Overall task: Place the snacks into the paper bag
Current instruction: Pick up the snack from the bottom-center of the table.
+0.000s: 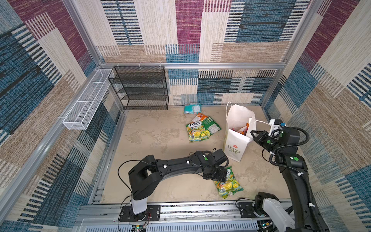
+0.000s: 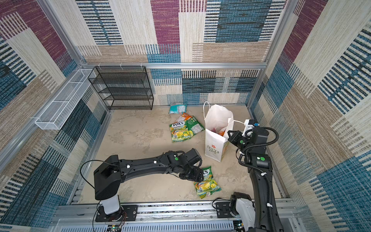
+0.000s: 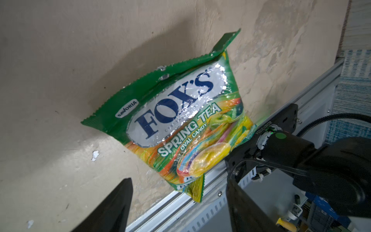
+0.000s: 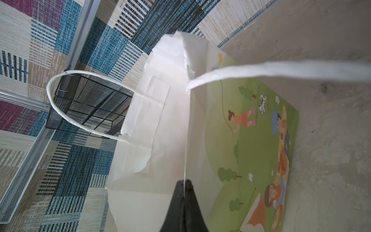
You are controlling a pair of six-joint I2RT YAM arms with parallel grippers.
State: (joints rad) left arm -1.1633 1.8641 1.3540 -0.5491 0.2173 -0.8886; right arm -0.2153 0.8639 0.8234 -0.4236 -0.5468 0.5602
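- The left gripper [image 3: 179, 180] has its fingers spread wide. It hangs over a green packet [image 1: 228, 185] lying flat at 5 o'clock on the table [image 1: 152, 140].
- The right gripper [image 4: 183, 181] pinches the rim of the paper bag [image 1: 234, 145], which stands at 2 o'clock.
- More snacks [image 1: 200, 129] lie piled at 12 o'clock.

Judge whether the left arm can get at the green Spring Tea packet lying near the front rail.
Probably yes. The left gripper hangs right over the Spring Tea packet with its jaws apart, and nothing lies on the packet or between it and the jaws.
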